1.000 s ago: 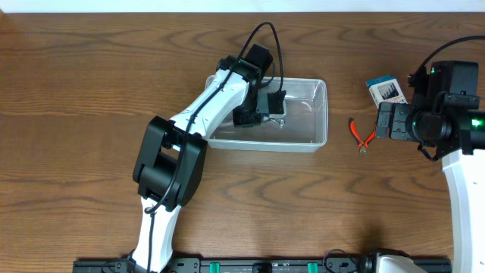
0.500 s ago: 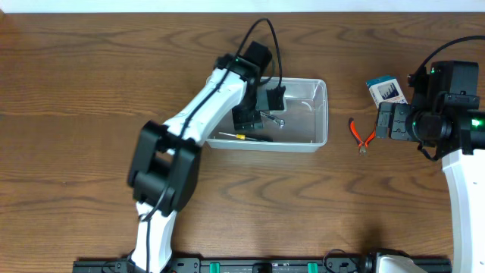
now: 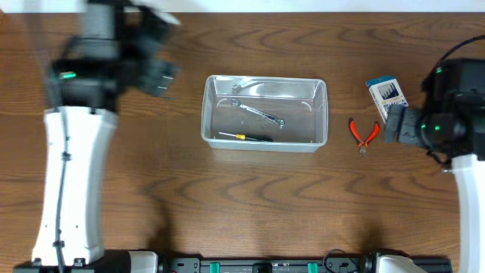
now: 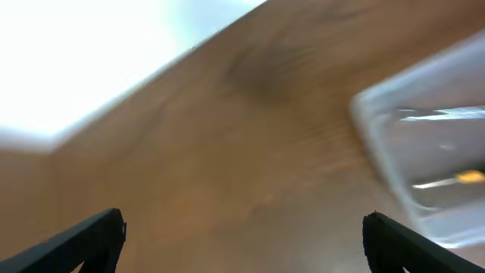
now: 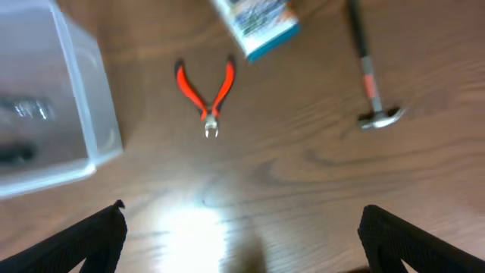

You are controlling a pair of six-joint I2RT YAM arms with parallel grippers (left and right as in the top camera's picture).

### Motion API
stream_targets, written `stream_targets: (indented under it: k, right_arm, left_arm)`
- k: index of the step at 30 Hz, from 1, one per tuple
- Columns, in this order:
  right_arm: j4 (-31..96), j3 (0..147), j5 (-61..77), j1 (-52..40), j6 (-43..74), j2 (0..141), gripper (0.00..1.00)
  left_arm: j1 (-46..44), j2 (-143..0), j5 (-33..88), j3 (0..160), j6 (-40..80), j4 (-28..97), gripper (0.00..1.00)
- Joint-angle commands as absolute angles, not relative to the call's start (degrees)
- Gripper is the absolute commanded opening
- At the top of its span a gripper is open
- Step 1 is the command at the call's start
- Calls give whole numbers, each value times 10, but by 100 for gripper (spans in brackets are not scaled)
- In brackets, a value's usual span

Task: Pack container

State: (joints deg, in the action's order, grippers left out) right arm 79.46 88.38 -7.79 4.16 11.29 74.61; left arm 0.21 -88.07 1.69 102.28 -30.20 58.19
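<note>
The clear container point(image 3: 265, 144) sits mid-table. Inside it lie a silver wrench point(image 3: 261, 112) and a yellow-handled screwdriver point(image 3: 246, 137). My left gripper point(image 3: 165, 74) is blurred, well left of the bin. In the left wrist view it point(image 4: 244, 227) is open and empty over bare wood, with the container's corner point(image 4: 424, 152) at the right. My right gripper point(image 3: 392, 126) hovers right of the red pliers point(image 3: 364, 133). In the right wrist view it point(image 5: 241, 227) is open and empty, with the pliers point(image 5: 206, 91) ahead.
A small blue-and-white box point(image 3: 386, 92) lies behind the pliers at the right. The right wrist view shows this box point(image 5: 258, 26), a hammer point(image 5: 371, 76) to its right and the container's wall point(image 5: 53, 106) at the left.
My left arm has pulled out of the container and swung far to the left, its jaws opening. The screwdriver now lies in the bin. The right arm has shifted slightly.
</note>
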Motion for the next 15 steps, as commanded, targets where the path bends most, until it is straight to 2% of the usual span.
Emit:
stream_targets:
  k: [1, 8, 15]
  right_arm:
    - [802, 920, -105, 38, 158, 737, 99]
    - [794, 914, -95, 38, 136, 860, 99]
    - [698, 914, -77, 44, 135, 1026, 99]
  left_arm:
    - [89, -896, 58, 1019, -201, 594, 98]
    - [226, -910, 163, 991, -191, 590, 98]
    - [250, -917, 163, 955, -192, 573, 98]
